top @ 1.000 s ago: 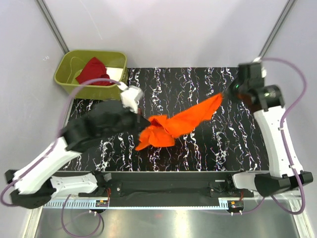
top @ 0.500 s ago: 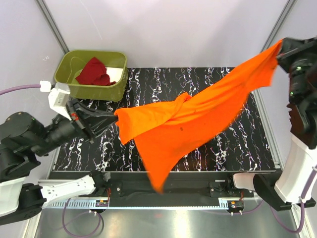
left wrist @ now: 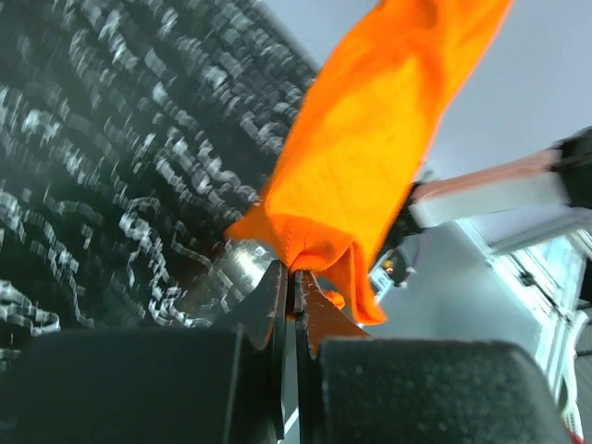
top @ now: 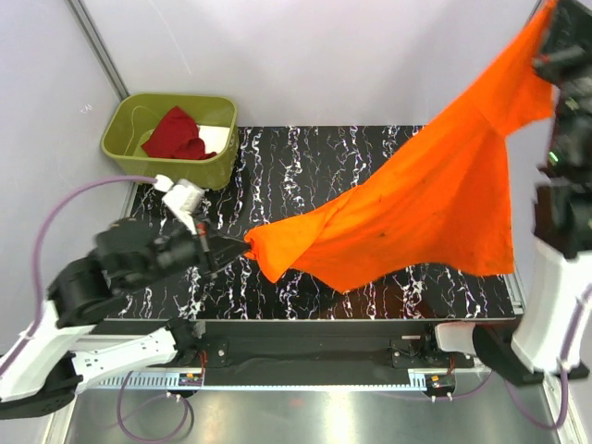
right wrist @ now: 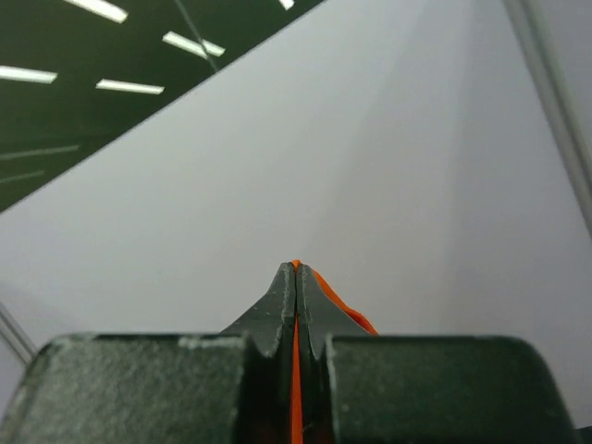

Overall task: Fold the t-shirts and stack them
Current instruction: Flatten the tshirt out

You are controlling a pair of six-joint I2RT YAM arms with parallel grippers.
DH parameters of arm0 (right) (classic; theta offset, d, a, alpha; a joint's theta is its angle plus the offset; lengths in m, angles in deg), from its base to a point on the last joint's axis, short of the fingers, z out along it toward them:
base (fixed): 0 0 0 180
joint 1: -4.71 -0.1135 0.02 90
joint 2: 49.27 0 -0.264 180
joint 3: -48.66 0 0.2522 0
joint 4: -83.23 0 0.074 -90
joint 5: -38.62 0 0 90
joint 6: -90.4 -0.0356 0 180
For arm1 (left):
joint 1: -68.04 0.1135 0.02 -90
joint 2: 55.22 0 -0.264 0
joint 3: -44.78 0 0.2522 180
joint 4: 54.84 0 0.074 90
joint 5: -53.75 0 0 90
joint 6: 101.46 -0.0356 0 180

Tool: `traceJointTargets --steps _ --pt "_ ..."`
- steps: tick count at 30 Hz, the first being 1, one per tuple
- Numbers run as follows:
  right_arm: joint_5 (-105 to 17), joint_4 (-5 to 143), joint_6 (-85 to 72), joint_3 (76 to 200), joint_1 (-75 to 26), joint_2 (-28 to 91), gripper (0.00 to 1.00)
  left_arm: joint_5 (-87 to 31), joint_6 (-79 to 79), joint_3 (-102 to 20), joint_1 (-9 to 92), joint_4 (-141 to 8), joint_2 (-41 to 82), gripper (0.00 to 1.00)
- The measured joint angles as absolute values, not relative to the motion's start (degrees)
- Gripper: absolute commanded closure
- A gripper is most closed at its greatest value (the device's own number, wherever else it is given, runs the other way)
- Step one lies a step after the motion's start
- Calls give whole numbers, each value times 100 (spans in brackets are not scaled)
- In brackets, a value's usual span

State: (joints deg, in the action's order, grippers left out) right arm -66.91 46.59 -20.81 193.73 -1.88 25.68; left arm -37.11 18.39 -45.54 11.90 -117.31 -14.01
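The big orange t-shirt (top: 435, 208) hangs stretched in the air between both arms, sloping from low left to high right above the table. My left gripper (top: 242, 248) is shut on its lower left corner; the left wrist view shows orange cloth (left wrist: 356, 162) pinched at my gripper (left wrist: 295, 275). High at the top right, my right gripper (top: 548, 20) is shut on the other corner, and a thin orange edge (right wrist: 338, 301) shows beside my closed gripper (right wrist: 296, 273). The dark red t-shirt (top: 174, 134) lies crumpled inside the bin.
An olive-green plastic bin (top: 139, 157) stands at the table's back left corner. The black marbled table top (top: 296, 157) lies under the hanging shirt. Metal frame posts (top: 97, 42) rise behind the table on both sides.
Both arms lifted the orange shirt from a bunched hold above the table and spread it. The right gripper rose to the top right; the left moved out left, then back right and lower.
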Motion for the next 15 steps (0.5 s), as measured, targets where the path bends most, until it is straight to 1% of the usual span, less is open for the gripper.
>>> traceJointTargets --steps 2,5,6,7,8,9,10,11,12,13,14,15 --pt "-6389 5066 -2112 19222 -188 2977 100 -4024 2068 -4125 1190 -11698 -1373 100" --pt "-5821 5704 -2335 18852 -188 3959 100 -4673 2394 -3485 1190 -11703 -1253 100" --pt "-5596 5872 -2479 18776 -190 4407 98 -4865 2468 -3332 1190 -11722 -1198 100" --pt "-5381 5997 -2630 18800 -192 4888 89 -5112 2549 -3139 1190 -11722 -1076 87" --pt "-5204 6036 -2770 18881 -203 5360 81 -5281 2575 -3013 1199 -11731 -966 70" --pt "-4964 5850 -2973 19163 -216 6140 65 -5414 2610 -2921 1201 -11729 -842 52" --pt "-4809 5656 -3102 19484 -229 6769 58 -5536 2597 -2825 1229 -11725 -667 40" --pt "-4706 5282 -3202 19871 -249 7438 55 -5593 2564 -2744 1282 -11729 -494 34" --pt "-4649 4825 -3248 20197 -269 7965 50 -5600 2555 -2696 1339 -11744 -367 31" --pt "-4573 4329 -3314 20470 -288 8476 41 -5604 2518 -2641 1411 -11749 -230 21" --pt "-4571 3840 -3364 20566 -313 8815 37 -5609 2472 -2591 1470 -11766 -129 17" --pt "-4568 3009 -3366 20470 -332 9062 33 -5613 2442 -2554 1527 -11814 -53 14"
